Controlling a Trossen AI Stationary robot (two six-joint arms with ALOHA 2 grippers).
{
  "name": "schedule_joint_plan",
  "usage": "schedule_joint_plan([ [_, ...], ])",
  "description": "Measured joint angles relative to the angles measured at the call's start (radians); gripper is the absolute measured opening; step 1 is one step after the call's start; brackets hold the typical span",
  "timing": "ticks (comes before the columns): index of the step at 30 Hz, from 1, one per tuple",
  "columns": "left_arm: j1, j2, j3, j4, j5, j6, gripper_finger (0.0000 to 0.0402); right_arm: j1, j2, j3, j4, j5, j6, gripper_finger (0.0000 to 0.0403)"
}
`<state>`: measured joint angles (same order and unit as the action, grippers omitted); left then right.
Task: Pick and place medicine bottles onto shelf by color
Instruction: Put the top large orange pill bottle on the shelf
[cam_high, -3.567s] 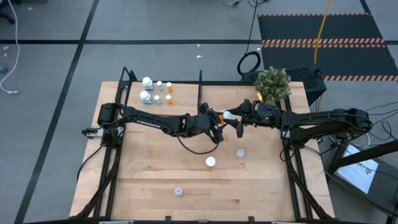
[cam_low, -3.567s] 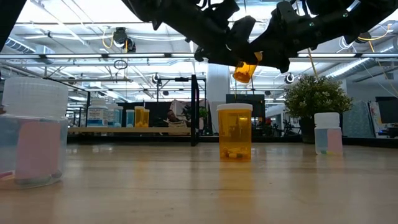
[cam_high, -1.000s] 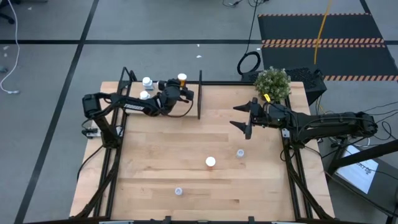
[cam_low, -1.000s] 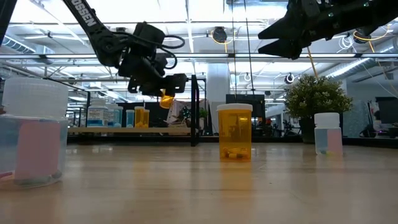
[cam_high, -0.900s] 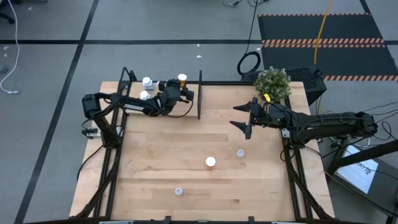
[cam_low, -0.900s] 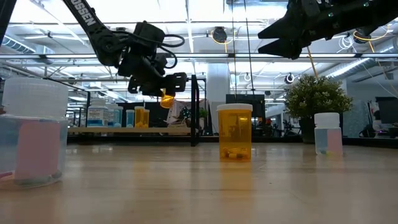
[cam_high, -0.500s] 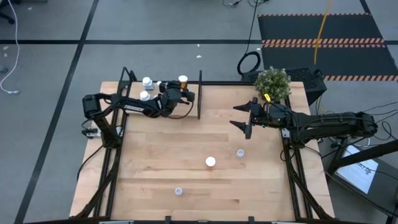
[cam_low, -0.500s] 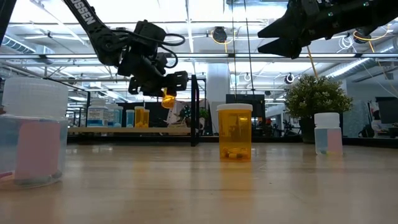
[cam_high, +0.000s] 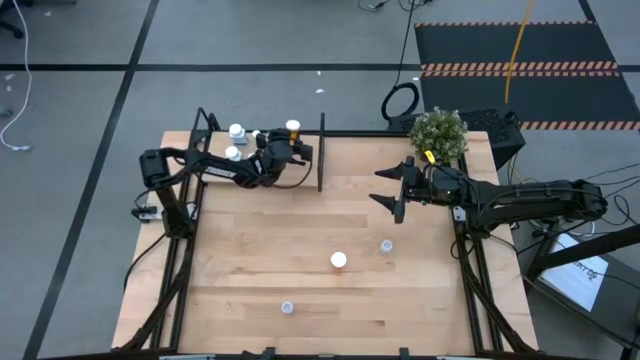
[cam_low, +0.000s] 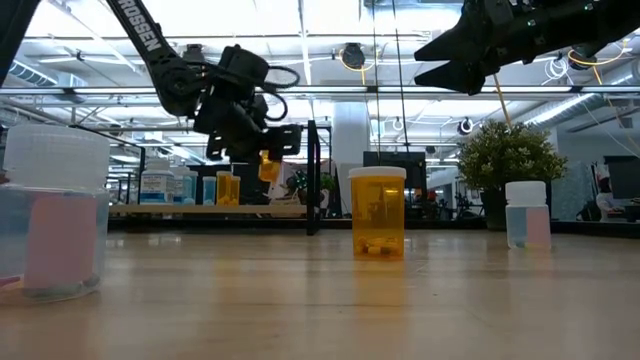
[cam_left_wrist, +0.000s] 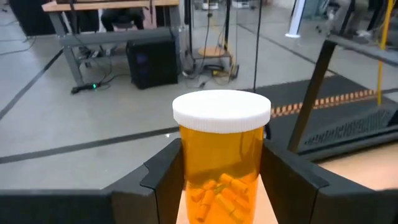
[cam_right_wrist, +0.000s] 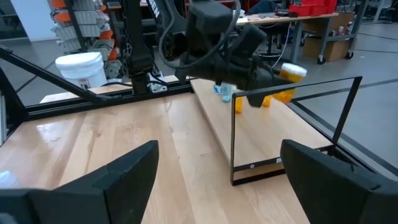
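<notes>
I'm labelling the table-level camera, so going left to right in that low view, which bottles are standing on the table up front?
Pale blue bottle → orange bottle → small pale blue bottle.

Glossy translucent orange plastic bottle (cam_left_wrist: 221, 168), pale wood shelf (cam_right_wrist: 249, 127), matt black pincer (cam_left_wrist: 224, 180)

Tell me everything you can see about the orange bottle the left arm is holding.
The orange bottle is see-through amber plastic with a flat white cap and orange capsules inside. It sits upright between the left gripper's two dark fingers, which press its sides, and hangs in the air above the shelf near the black divider.
</notes>
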<state>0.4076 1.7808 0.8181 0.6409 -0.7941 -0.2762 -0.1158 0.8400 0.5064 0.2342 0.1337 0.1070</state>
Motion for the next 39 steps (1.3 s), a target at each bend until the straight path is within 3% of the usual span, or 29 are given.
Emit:
schedule_joint_plan([
  [11,0.026,0.061,-0.001,0.003,0.032,-0.018,0.0191,0.000,0.000,0.000,0.000,-0.003,0.000,0.0329],
  [39,0.035,0.059,-0.001,-0.095,0.034,-0.022,0.0191,0.000,0.000,0.000,0.000,-0.003,0.000,0.0329],
])
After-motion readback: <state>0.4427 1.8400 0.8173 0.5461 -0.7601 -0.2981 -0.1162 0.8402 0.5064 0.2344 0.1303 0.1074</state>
